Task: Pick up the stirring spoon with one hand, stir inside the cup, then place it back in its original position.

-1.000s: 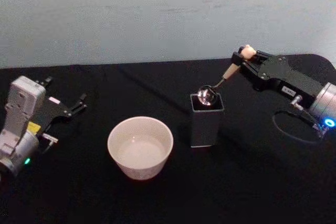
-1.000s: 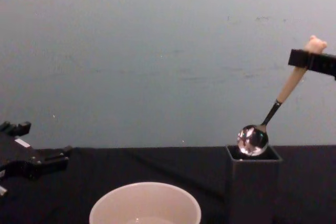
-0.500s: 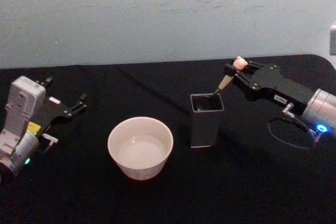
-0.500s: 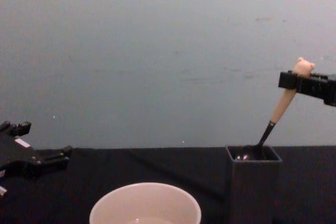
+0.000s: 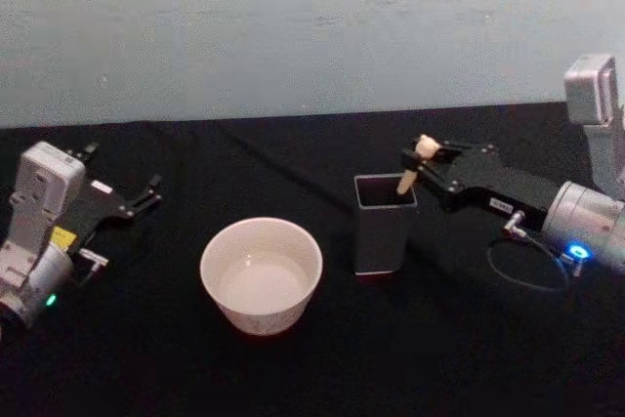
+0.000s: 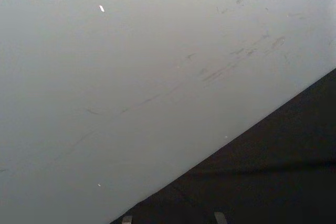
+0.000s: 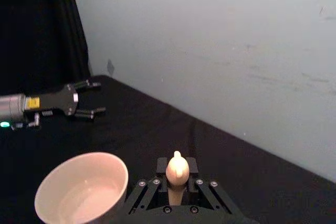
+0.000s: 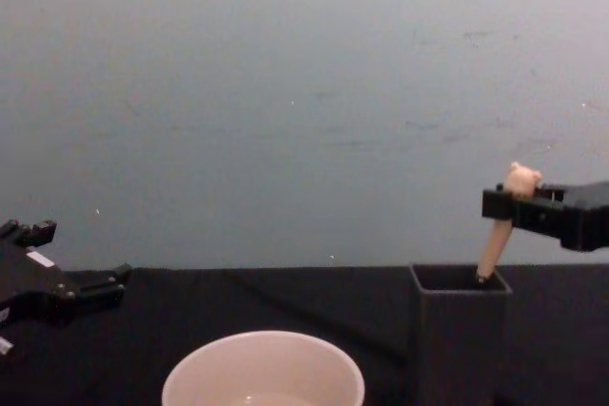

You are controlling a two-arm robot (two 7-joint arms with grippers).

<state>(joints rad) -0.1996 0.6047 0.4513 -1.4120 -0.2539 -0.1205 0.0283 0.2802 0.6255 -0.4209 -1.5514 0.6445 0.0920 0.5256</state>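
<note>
Spoon point(image 5: 410, 175) handle, beige with its bear head upward, is clamped between the fingers of the right gripper point(image 5: 427, 155) while its lower end stands inside the dark grey holder point(image 5: 383, 225), right of the tabletop's middle. Cup point(image 5: 261, 273) stands just left of the holder, apart from it, with bare black tabletop point(image 5: 439, 349) toward the near edge. Left gripper point(image 5: 145, 192), fingers spread and holding nothing, rests near the left edge beside a small yellow label point(image 5: 62, 237) too small to read.

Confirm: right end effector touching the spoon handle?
Touching. Chest view shows the right end effector closed around the stirring spoon just under its bear head, no gap, spoon standing in the dark holder.
</note>
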